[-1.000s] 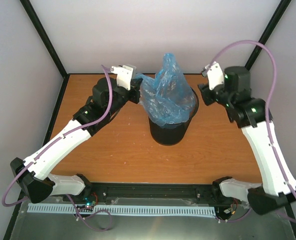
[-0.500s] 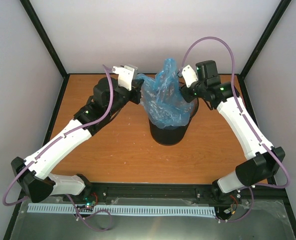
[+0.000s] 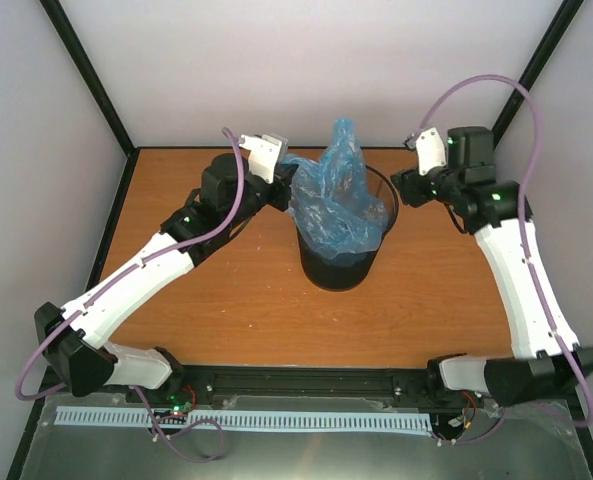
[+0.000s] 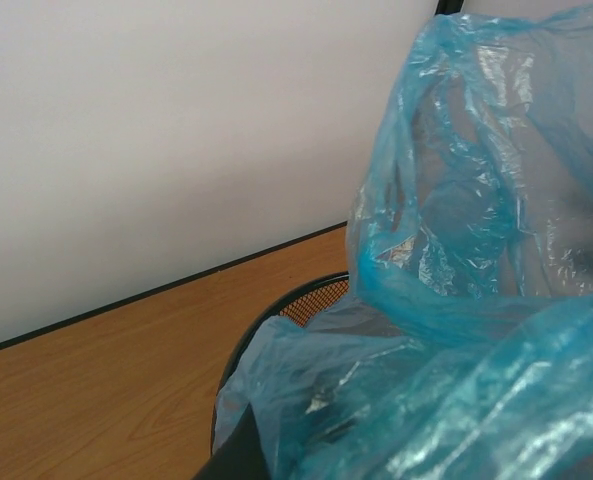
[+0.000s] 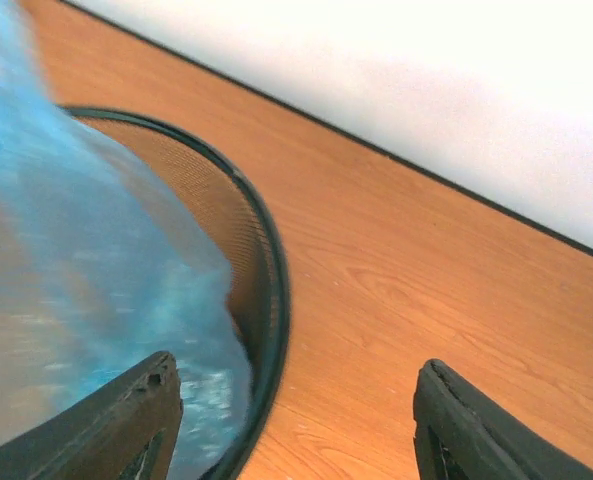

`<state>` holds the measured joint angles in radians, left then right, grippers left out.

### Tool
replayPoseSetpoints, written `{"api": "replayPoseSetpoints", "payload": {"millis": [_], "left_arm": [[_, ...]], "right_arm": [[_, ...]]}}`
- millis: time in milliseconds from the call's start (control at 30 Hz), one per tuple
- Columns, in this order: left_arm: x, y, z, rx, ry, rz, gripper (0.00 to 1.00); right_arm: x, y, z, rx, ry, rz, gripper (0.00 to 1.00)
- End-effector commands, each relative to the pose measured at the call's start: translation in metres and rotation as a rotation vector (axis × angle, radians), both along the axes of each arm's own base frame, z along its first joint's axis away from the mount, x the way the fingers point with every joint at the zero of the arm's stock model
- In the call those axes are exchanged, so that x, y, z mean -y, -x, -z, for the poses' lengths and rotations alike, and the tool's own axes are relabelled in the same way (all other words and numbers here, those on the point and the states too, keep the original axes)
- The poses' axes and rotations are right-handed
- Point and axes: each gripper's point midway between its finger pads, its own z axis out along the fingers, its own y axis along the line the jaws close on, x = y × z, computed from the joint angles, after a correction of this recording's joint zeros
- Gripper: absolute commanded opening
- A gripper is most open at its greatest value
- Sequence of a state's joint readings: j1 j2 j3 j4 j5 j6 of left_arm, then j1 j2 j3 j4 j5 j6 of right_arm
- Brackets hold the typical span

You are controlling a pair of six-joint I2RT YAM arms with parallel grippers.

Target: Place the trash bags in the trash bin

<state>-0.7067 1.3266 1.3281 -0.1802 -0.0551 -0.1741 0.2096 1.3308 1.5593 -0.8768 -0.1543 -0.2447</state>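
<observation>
The black wire-mesh trash bin [image 3: 338, 262] stands upright at the middle of the table. The light-blue trash bag [image 3: 336, 195] sits partly inside it and bunches up high above the rim. My left gripper [image 3: 289, 187] is at the bin's left rim and shut on the bag's edge. In the left wrist view the bag [image 4: 456, 300] covers most of the gripper, with one dark finger [image 4: 238, 455] and the bin rim [image 4: 276, 312] showing. My right gripper [image 3: 402, 186] is open and empty beside the bin's right rim [image 5: 272, 290], next to the bag [image 5: 66, 260].
The wooden table [image 3: 226, 290] ends at white walls at the back and sides, with black frame posts [image 3: 86, 75] in the corners. A black base rail [image 3: 306, 380] runs along the near edge.
My right gripper swung in to the bag's right side, then pulled back right, open. My left gripper moved right toward the bin with the bag's edge.
</observation>
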Motion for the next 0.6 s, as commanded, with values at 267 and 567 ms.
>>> {"api": "replayPoseSetpoints", "payload": {"millis": [267, 567], "left_arm": [[0.005, -0.005, 0.000, -0.021, 0.020, 0.016, 0.01], [0.013, -0.009, 0.013, -0.051, 0.006, 0.031, 0.01]], "right_arm": [[-0.071, 0.164, -0.093, 0.114, -0.333, -0.636, 0.91], [-0.085, 0.176, -0.062, -0.001, -0.232, -0.713, 0.94]]}}
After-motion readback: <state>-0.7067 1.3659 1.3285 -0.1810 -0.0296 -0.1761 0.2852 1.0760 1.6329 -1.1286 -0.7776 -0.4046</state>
